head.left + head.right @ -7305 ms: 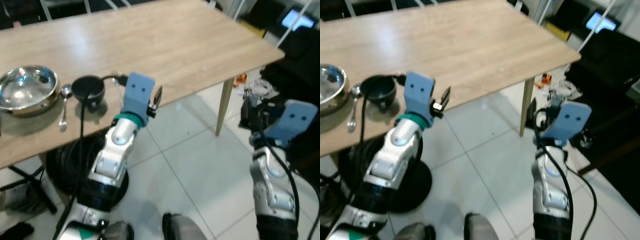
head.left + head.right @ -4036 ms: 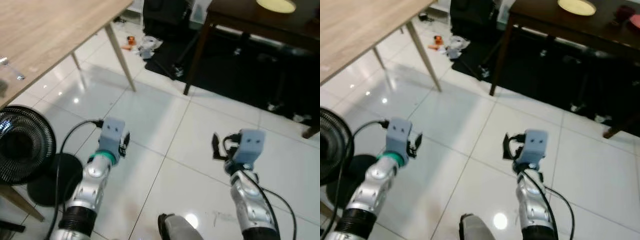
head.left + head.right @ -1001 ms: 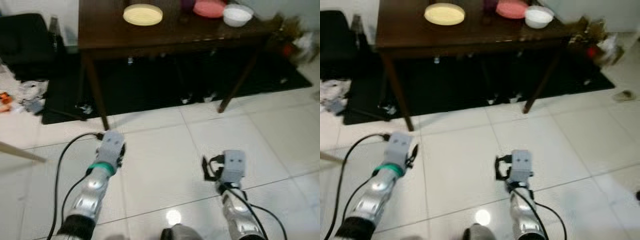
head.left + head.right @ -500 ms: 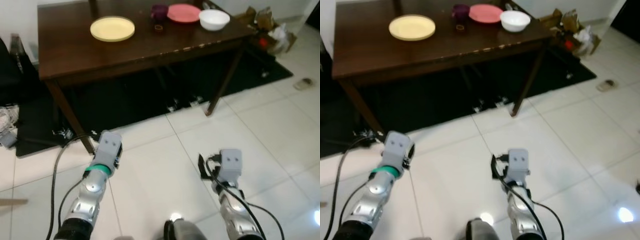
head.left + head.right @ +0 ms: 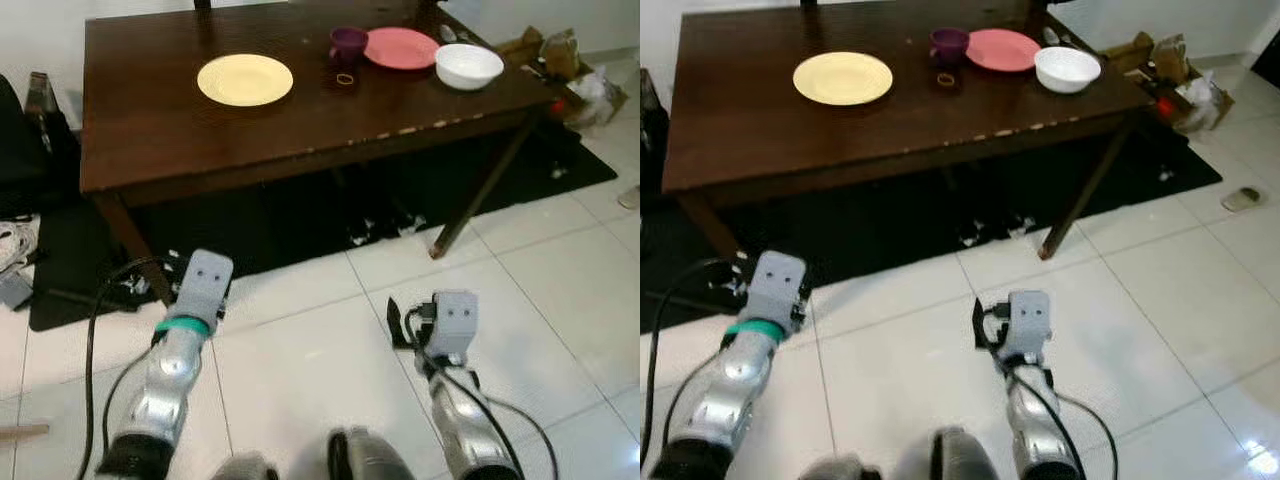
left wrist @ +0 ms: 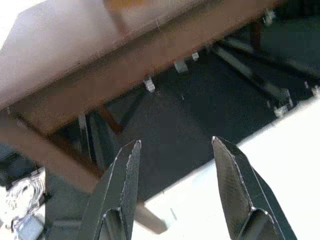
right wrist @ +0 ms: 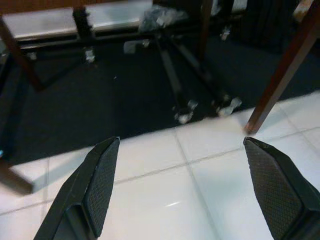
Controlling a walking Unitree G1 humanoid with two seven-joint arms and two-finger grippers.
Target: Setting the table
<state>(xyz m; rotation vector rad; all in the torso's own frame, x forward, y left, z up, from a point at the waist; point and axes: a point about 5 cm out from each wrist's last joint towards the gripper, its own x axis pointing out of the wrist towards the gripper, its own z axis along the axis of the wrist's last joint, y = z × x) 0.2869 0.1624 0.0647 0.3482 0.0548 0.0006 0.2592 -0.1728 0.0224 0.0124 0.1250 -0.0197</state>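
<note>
1. White tiled floor (image 5: 560, 280) runs up to a dark wooden table (image 5: 160, 130).
2. Yellow plate (image 5: 245, 79), pink plate (image 5: 402, 48) and white bowl (image 5: 468, 66) sit on the table, ahead and above.
3. Left gripper (image 6: 175, 200) and right gripper (image 7: 182, 195) both hang empty with fingers spread; the left is nearer the yellow plate.

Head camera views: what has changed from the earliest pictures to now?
The robot has turned away from the light wooden table with the steel bowl, spoon and dark cup, and now faces a dark table carrying a yellow plate, purple cup, pink plate and white bowl. Both claws, left and right, stay open, empty and low over the floor.
</note>
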